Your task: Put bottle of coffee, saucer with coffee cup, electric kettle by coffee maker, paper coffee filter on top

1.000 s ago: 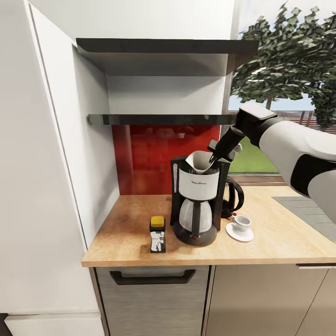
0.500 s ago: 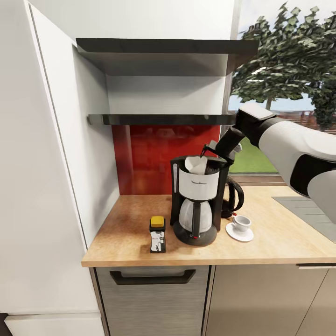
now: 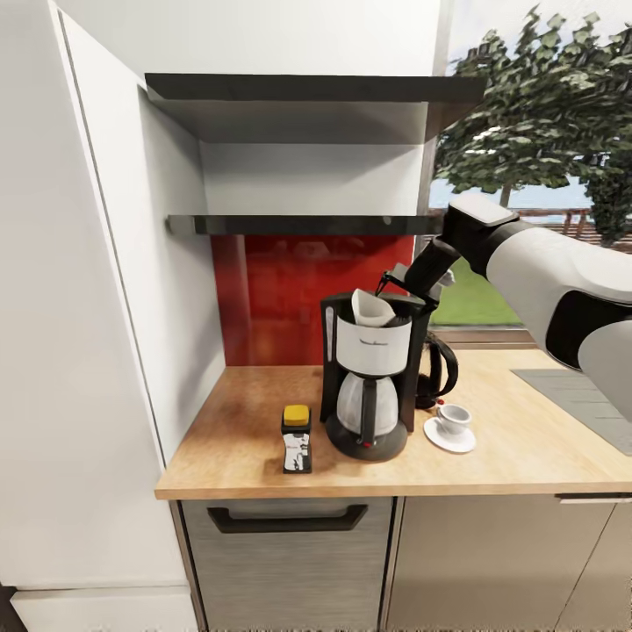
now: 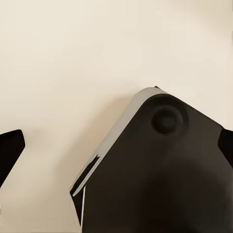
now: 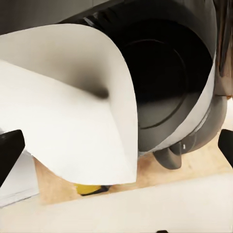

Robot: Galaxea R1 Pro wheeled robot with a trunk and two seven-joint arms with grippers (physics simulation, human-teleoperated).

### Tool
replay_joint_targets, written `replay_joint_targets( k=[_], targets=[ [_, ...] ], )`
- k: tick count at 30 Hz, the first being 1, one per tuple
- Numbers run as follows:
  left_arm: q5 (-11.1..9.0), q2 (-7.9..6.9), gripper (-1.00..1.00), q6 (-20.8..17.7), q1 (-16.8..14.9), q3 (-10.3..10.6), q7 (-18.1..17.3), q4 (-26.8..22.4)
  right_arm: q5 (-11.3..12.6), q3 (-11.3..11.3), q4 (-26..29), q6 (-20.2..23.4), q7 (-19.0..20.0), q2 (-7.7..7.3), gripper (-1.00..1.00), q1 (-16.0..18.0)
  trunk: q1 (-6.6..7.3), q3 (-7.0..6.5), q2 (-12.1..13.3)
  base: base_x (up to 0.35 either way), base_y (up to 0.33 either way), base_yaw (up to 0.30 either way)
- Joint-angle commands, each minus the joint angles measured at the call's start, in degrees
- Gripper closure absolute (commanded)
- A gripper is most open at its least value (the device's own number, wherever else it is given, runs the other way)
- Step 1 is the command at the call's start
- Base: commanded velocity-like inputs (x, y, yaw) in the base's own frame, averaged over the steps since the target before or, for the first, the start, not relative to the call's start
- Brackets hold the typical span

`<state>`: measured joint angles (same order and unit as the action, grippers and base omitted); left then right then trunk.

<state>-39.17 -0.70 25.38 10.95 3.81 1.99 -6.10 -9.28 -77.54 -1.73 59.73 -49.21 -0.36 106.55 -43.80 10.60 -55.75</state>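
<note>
The coffee maker (image 3: 369, 377) stands on the kitchen countertop (image 3: 237, 439) with the white paper coffee filter (image 3: 372, 307) resting in its top. My right gripper (image 3: 387, 283) hovers open just above and behind the filter, not touching it. In the right wrist view the filter (image 5: 73, 111) lies against the machine's black basin (image 5: 165, 82), between widely spread fingertips (image 5: 9, 150). The bottle of coffee (image 3: 297, 439) stands to the left of the machine. The coffee cup (image 3: 455, 420) sits on the saucer (image 3: 449, 436) at its right, and the electric kettle (image 3: 436, 373) stands behind them. My left gripper (image 4: 116, 145) is open.
The black kitchen shelf (image 3: 307, 225) runs above the machine, over a red backsplash (image 3: 272, 298). A tall white cabinet wall (image 3: 105, 307) bounds the counter on the left. A drawer handle (image 3: 287, 520) sits below the counter edge. A window is at the right.
My right gripper let go of the filter and stayed where it was; the filter dropped into the coffee maker's top and settled there.
</note>
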Motion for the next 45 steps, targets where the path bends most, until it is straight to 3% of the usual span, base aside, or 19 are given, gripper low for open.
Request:
replay_joint_targets(
  k=[1,18,27,36,40,42,45],
  targets=[
    [-0.29,-0.04,-1.0,0.05,0.03,0.41,0.21,-0.14,-0.56,-0.51,-0.12,0.27,-0.19,-0.05,-1.0,0.06,0.01,0.07,-0.05,-0.21,0.0,0.0],
    [-0.29,-0.01,-1.0,-0.02,0.03,0.41,0.21,-0.14,-0.65,-0.53,-0.04,0.27,-0.23,-0.14,-1.0,-0.32,0.01,0.07,-0.05,-0.273,0.0,0.0],
    [-0.29,-0.1,-1.0,-0.2,0.03,0.56,0.21,-0.14,-3.97,-0.5,-0.03,0.27,-0.28,0.81,-1.0,-5.19,0.01,0.07,-0.05,-0.153,-0.03,0.0],
    [-0.35,-0.97,-1.0,-0.26,0.03,0.58,0.21,-0.17,-4.57,-0.5,-0.03,0.27,-0.84,1.92,-1.0,-8.1,0.01,0.07,-0.05,-0.305,-0.087,0.0],
    [-0.25,-1.5,-1.0,-0.69,0.03,0.58,0.21,-0.66,-4.6,-0.45,-0.03,0.27,-1.05,2.43,-1.0,-12.42,0.01,0.07,-0.05,-0.237,-0.065,0.0],
    [-0.51,-1.96,-1.0,-0.65,0.03,0.58,0.25,-1.6,-4.61,-0.48,-0.03,0.27,-1.02,3.53,-1.0,-16.7,0.01,0.07,-0.05,-0.082,-0.021,0.0],
    [-2.61,-2.93,-1.0,-0.52,0.03,0.59,0.29,-3.73,-4.61,-0.47,-0.03,0.27,-0.92,5.58,-1.0,-25.1,0.01,0.07,-0.05,-0.023,-0.006,0.0]
  ],
)
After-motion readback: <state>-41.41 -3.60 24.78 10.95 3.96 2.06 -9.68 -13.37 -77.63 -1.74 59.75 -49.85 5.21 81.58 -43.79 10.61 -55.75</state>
